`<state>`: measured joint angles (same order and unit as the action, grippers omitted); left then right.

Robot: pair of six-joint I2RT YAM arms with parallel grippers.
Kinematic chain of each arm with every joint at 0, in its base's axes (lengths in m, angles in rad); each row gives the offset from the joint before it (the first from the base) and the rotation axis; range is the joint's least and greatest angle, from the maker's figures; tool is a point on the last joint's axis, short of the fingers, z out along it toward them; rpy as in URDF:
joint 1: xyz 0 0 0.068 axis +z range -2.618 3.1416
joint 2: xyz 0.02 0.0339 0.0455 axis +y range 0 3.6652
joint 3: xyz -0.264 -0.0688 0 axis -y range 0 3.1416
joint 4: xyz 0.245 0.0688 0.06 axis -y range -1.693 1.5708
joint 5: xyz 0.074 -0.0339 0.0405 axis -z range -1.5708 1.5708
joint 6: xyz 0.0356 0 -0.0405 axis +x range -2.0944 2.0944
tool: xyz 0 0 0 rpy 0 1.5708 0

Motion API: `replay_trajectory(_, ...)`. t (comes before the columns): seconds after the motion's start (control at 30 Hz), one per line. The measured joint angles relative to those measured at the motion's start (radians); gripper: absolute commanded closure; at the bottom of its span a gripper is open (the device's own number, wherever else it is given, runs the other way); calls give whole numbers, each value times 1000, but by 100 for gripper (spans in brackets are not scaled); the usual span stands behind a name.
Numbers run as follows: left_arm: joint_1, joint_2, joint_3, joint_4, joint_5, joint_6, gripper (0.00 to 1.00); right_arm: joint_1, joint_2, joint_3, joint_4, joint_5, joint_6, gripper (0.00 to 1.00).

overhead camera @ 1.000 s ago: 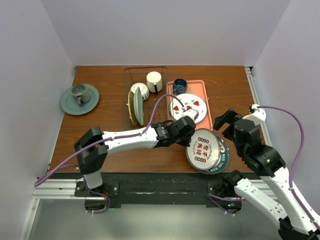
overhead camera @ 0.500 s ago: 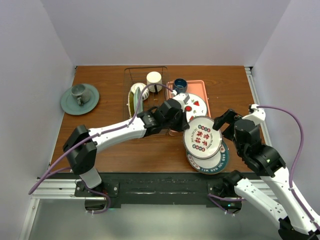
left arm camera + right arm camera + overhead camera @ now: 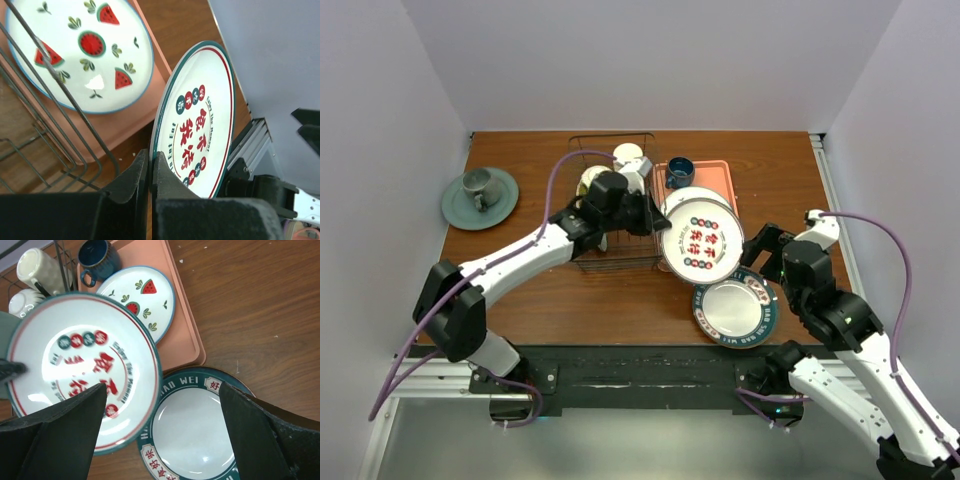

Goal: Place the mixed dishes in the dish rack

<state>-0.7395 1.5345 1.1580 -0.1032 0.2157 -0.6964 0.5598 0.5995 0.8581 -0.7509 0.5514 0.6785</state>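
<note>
The left fingers (image 3: 131,182) are clamped on the rim of a teal-rimmed plate (image 3: 701,240), which hangs tilted over the near edge of the pink tray (image 3: 715,175), just right of the dish rack (image 3: 630,258). The right fingers (image 3: 55,435) are spread wide and empty above a second teal-rimmed plate (image 3: 735,313), which lies flat on the worktop (image 3: 780,180).

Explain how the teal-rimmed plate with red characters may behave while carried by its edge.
The round teal-rimmed plate is probably stiff: pinched at the rim only, it shows no bend. Its glossy face may slip or swing in the left jaws. Seemingly ceramic, so fragile.
</note>
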Motion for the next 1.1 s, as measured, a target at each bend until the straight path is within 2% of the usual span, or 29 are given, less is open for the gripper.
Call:
replay_trajectory(0.23,65,-68,-25,90,94,-37,100,0,-32,-79,98,-111,-51,2)
replay_trajectory(0.4,67,-112,-76,182,190,-99,100,0,-47,-98,180,-201,-72,10)
replay_trajectory(0.53,69,-122,-115,274,263,-159,100,0,-72,-101,223,-235,-75,24)
replay_trajectory(0.57,70,-122,-126,301,280,-177,100,0,-89,-106,234,-240,-72,31)
replay_trajectory(0.63,71,-122,-146,341,305,-205,100,0,-134,-122,256,-249,-65,39)
replay_trajectory(0.67,71,-122,-156,364,319,-219,100,0,-161,-131,265,-253,-60,47)
replay_trajectory(0.77,71,-122,-169,401,344,-248,100,0,-245,-141,281,-255,-48,64)
replay_trajectory(0.8,71,-122,-170,410,350,-254,100,0,-262,-141,292,-255,-44,79)
replay_trajectory(0.9,71,-122,-171,441,366,-264,100,0,-266,-136,305,-254,-39,100)
replay_trajectory(1.0,77,-120,-172,448,376,-252,100,-6,-232,-116,319,-254,-3,100)
replay_trajectory(1.03,79,-119,-172,454,380,-252,88,-7,-218,-105,318,-254,-1,100)
replay_trajectory(1.1,85,-119,-172,467,382,-251,79,-7,-204,-96,323,-256,4,100)
